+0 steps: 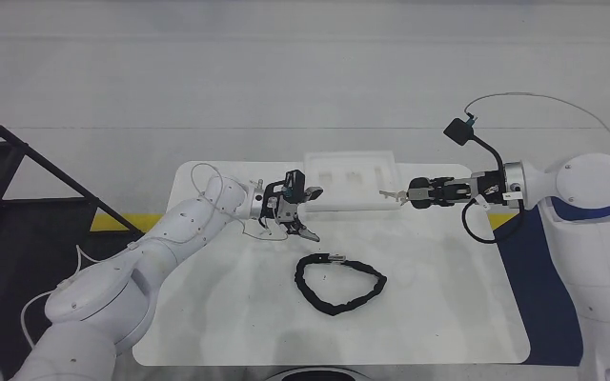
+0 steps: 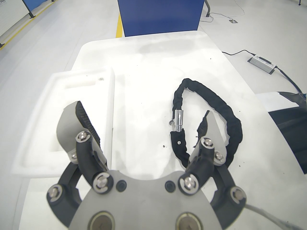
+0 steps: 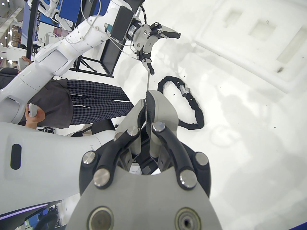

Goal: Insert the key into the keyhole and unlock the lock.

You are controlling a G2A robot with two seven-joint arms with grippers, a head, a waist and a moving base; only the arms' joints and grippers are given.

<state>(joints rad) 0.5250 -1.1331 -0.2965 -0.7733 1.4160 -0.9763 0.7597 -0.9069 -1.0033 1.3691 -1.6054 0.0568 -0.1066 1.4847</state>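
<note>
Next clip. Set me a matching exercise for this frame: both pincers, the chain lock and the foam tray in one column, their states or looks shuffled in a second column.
Things
1. left pincer
2. right pincer
3. chain lock
4. foam tray

States
A. shut on the key
B. white, with square recesses
C. open, holding nothing
D. black, lying in a loop on the table

Pairs: 1-C; 2-A; 3-D; 4-B
</note>
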